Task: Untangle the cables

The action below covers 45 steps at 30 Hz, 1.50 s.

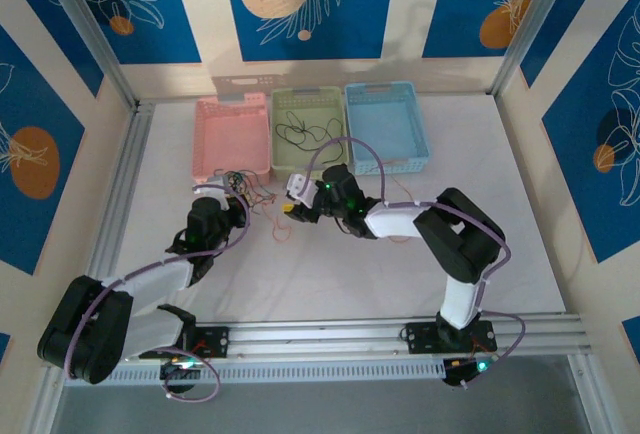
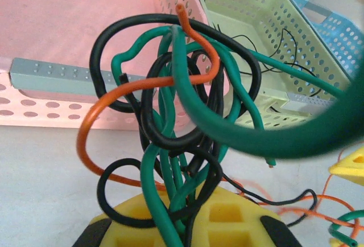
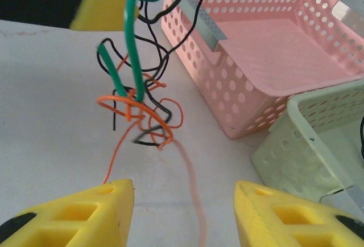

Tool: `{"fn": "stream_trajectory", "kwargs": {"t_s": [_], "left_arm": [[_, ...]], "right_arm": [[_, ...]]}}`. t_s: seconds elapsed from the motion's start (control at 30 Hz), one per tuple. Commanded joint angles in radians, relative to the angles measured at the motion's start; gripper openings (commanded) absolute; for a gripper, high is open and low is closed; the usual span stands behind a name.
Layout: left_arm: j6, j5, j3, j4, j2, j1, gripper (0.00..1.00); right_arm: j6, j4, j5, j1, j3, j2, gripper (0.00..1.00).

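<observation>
Cables (image 1: 247, 191): top view. Small clump over table (image 1: 330, 274), just in front of pink basket (image 1: 230, 114), pinched by L gripper (image 1: 236, 202). R gripper (image 1: 296, 206) sits just beside it. One black strand lies in green basket (image 1: 310, 104); blue basket (image 1: 385, 94) next along. Baskets wall off the far side and bare table lies nearer the bases, so you've room to pull that way.

L wrist: L fingers (image 2: 227, 218) closed on green + black strands. Clump stands up from them, prob. so loops hang free for picking. Pink rim close behind.

R wrist: R fingers (image 3: 91, 213) stand apart, nothing clamped. Blurred orange strand trails thru the gap; contact can't tell. Knot hangs ahead, near the pink wall. Bare table on its other side, so more room there.
</observation>
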Motion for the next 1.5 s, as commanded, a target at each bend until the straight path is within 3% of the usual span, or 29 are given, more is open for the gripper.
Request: {"fn": "stream_trajectory", "kwargs": {"t_s": [0.0, 0.27, 0.8, 1.23, 1.37, 1.47], "left_arm": [[0.006, 0.010, 0.029, 0.019, 0.002, 0.013, 0.00], [0.005, 0.008, 0.026, 0.021, -0.001, 0.013, 0.00], [0.007, 0.015, 0.015, 0.038, -0.013, 0.013, 0.00], [0.027, 0.171, -0.051, 0.231, -0.038, 0.013, 0.00], [0.028, 0.185, -0.050, 0.239, -0.036, 0.013, 0.00], [0.028, 0.189, -0.052, 0.245, -0.033, 0.013, 0.00]], "right_arm": [[-0.034, -0.007, 0.036, 0.014, 0.031, 0.023, 0.50], [-0.050, -0.050, 0.062, 0.028, 0.070, 0.063, 0.51], [-0.009, -0.283, -0.036, 0.003, 0.200, 0.135, 0.49], [-0.010, -0.321, -0.042, 0.003, 0.229, 0.147, 0.48], [-0.004, -0.322, -0.050, -0.001, 0.229, 0.146, 0.39], [0.000, -0.323, -0.055, -0.005, 0.231, 0.144, 0.21]]}}
